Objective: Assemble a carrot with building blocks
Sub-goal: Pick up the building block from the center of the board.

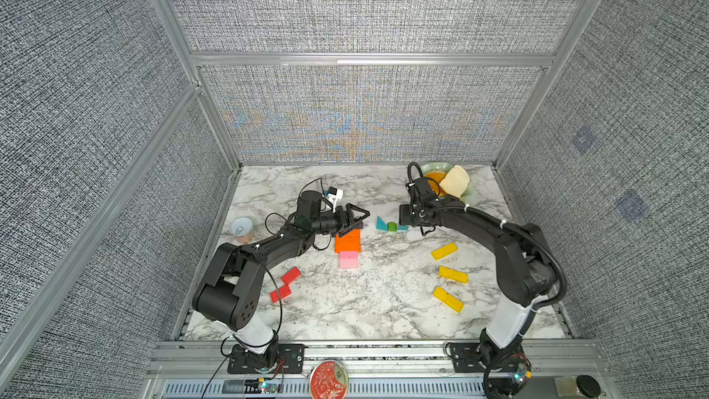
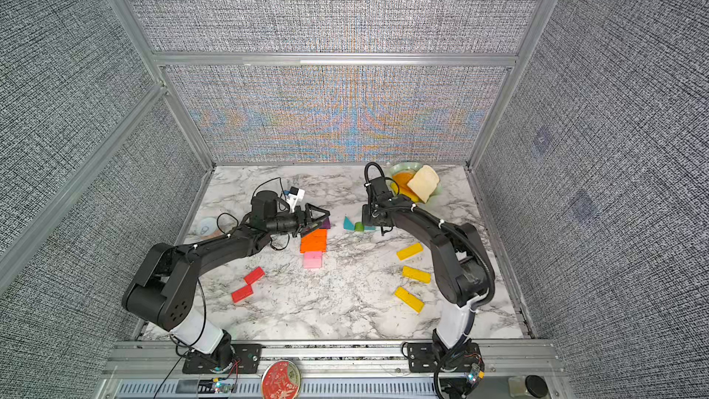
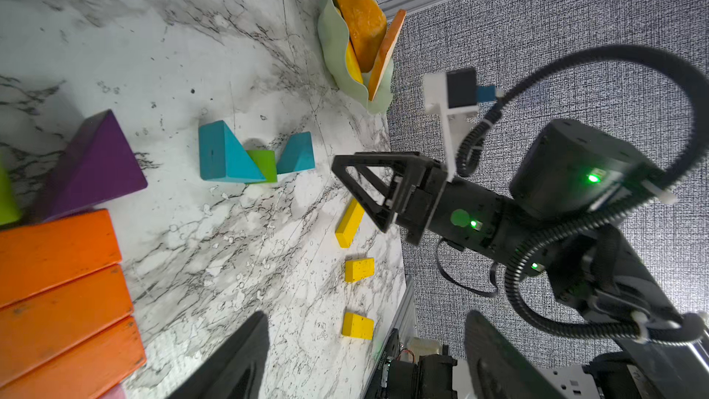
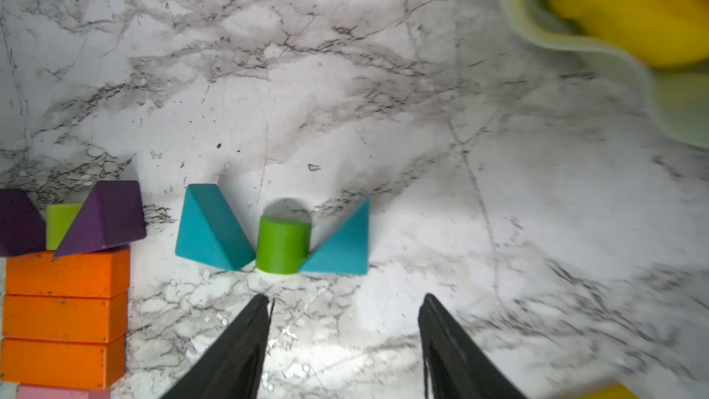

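On the marble bench (image 1: 364, 301), the left gripper (image 1: 355, 219) hangs over the far end of three orange bars (image 1: 348, 240), jaws wide and empty, while the right gripper (image 4: 345, 297) (only part open, also empty) hovers near the teal triangles (image 4: 211, 228). The bars lie side by side mid-bench, a pink bar (image 1: 348, 259) touching their near end and purple triangles (image 4: 103, 216) flanking a lime-green stub (image 4: 61, 224) at their far end. A second stub (image 4: 282, 245) stands between the teal triangles.
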`<act>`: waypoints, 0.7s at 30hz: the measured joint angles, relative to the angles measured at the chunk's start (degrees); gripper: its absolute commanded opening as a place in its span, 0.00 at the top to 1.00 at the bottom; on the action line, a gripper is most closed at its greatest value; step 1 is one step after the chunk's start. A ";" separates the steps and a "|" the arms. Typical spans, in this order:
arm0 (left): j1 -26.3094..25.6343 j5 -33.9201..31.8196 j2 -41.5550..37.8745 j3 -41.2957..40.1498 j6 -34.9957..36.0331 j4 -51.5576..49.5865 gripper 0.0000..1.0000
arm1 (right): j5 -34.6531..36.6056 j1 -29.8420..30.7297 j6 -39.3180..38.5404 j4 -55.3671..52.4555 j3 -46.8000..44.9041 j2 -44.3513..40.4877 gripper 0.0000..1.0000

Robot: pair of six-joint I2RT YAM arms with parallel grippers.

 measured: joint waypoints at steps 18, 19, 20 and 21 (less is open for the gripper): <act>-0.22 0.00 -0.17 0.09 -0.39 -0.04 0.19 | 1.53 -10.49 11.13 -1.29 -23.08 -10.51 0.27; -0.24 0.00 -0.17 0.11 -0.37 -0.04 0.19 | 1.20 -10.82 11.74 -0.76 -23.45 -10.23 0.27; -0.26 0.00 -0.17 0.11 -0.33 -0.07 0.19 | 0.94 -11.19 12.63 -0.20 -24.06 -9.94 0.27; -0.26 0.02 -0.17 0.11 -0.24 -0.07 0.19 | 0.98 -11.50 13.31 0.09 -24.50 -9.66 0.29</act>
